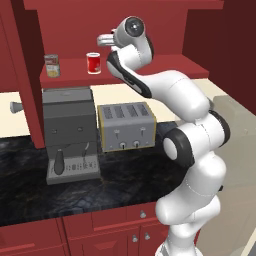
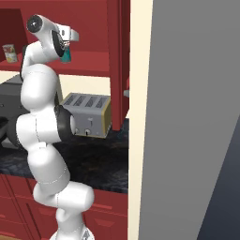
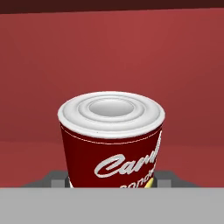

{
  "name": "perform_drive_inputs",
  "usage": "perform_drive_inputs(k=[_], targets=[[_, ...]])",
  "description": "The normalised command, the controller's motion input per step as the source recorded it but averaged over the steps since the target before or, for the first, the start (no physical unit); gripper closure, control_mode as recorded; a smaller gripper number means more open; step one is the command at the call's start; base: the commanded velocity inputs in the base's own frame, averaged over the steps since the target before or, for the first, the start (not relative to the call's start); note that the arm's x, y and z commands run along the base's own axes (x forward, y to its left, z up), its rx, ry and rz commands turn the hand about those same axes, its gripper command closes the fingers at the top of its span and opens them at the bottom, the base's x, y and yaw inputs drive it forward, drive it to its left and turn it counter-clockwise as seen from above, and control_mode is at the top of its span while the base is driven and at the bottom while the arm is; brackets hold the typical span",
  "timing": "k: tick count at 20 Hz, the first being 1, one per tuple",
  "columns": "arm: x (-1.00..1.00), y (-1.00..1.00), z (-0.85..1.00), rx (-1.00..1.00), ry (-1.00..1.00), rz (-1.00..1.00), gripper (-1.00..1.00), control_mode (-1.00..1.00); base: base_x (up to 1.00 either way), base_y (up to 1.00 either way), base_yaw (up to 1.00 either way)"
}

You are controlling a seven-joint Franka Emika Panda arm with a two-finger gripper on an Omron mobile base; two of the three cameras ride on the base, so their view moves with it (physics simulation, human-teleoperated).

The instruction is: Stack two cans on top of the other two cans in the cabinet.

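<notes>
- Setting: you are looking at a red kitchen with a dark stone counter (image 1: 30,200), and above it the cabinet (image 1: 170,70) with its door open.
- Held can: the dark red and white can (image 3: 111,140) sits between the gripper's (image 3: 111,181) fingers, which pinch it at its lower part; the cabinet's back wall is behind it.
- Bright red can (image 1: 93,63): stands alone on the shelf, not stacked.
- Tan-labelled can (image 1: 52,65): stands on the shelf to the left, well apart, nothing on top.
- Teal can (image 2: 67,56): partly seen by the hand in the right base view.
- Below the shelf: coffee machine (image 1: 70,135) and toaster (image 1: 126,126) on the counter.
- Progress: your first stack looks unfinished; by the look of it, both placements remain.
</notes>
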Motion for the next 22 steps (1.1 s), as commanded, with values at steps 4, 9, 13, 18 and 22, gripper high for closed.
perform_drive_inputs(k=[4,9,13,18,22], targets=[[0.0,0.0,0.0,0.01,0.04,-0.02,1.0,-1.0,0.0,0.0,0.0],[0.0,0.02,0.0,0.0,0.02,0.0,1.0,-1.0,0.0,0.0,0.0],[0.0,0.0,-0.1,0.0,0.01,0.0,1.0,-1.0,0.0,0.0,0.0],[0.0,-0.01,-0.11,0.0,0.0,0.0,1.0,-1.0,0.0,0.0,0.0],[0.0,0.0,-0.13,0.0,0.0,0.0,1.0,-1.0,0.0,0.0,0.0]])
